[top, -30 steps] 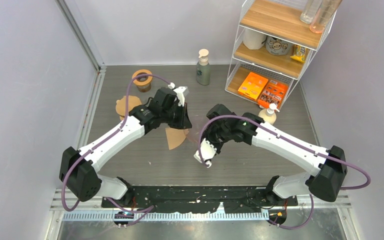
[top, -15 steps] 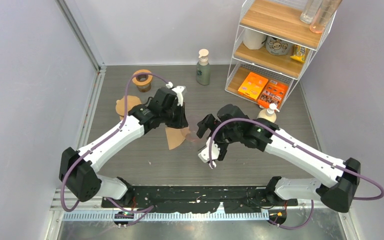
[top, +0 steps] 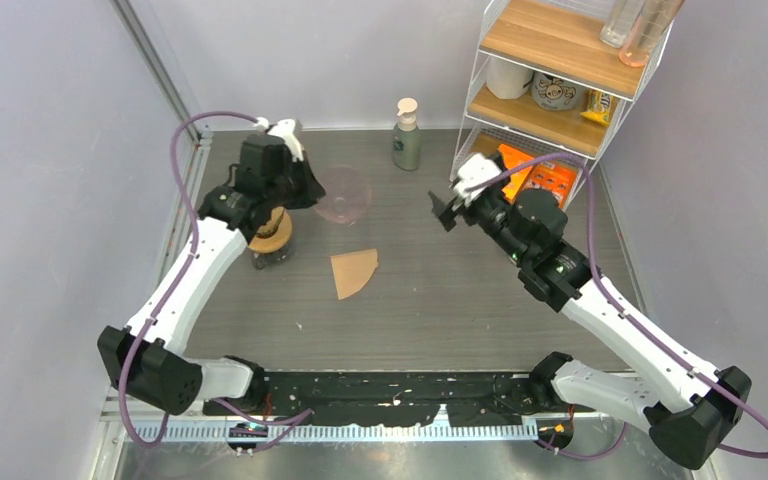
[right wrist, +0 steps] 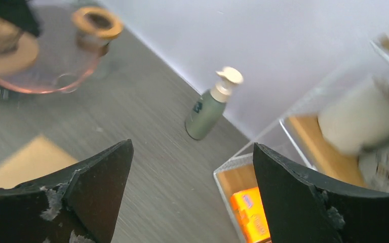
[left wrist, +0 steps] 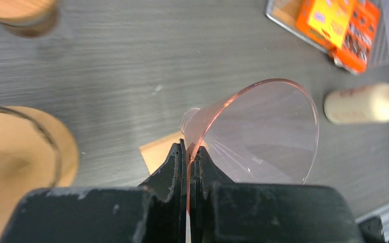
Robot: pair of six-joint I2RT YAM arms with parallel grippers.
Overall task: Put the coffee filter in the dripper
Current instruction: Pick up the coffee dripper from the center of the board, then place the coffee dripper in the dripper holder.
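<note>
The brown paper coffee filter (top: pixel 353 272) lies flat on the grey table, with nothing touching it. It also shows in the left wrist view (left wrist: pixel 158 152) and the right wrist view (right wrist: pixel 25 163). My left gripper (top: pixel 312 192) is shut on the rim of the clear pink dripper (top: pixel 343 194) and holds it in the air, behind and left of the filter. The left wrist view shows the jaws (left wrist: pixel 188 147) pinching the dripper's wall (left wrist: pixel 263 131). My right gripper (top: pixel 448 207) is open, empty and raised in front of the shelf, as the right wrist view (right wrist: pixel 192 147) shows.
A glass vessel with a wooden top (top: pixel 270 236) stands under the left arm. A green pump bottle (top: pixel 406 135) stands at the back. A wire shelf (top: pixel 550 90) with orange boxes (top: pixel 508 168) stands back right. A beige bottle (left wrist: pixel 359 104) lies near it.
My left gripper has raised the dripper higher from above the table's middle and carried it back and left. My right gripper has swung away to the back right, towards the shelf. The filter has not moved.
</note>
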